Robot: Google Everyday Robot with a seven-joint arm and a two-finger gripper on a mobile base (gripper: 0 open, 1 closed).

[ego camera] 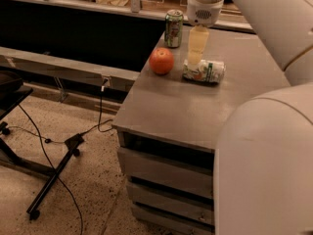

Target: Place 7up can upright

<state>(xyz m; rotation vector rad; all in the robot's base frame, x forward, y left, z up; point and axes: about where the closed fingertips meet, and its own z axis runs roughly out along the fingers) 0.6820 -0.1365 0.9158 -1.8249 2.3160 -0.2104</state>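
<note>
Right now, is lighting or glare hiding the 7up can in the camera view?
Camera view: dim, warm light, no glare on the 7up can, which lies on its side on the table; the tool hangs at the can's end nearer the orange, covering a bit of it; the arm up front hides much of the table.

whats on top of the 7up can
The gripper hangs over the end of the 7up can nearer the orange; the can lies on its side. It covers that end, so contact cannot be seen.

High camera looks down along the arm (274, 28) to gripper (194, 61) above counter (195, 111).
</note>
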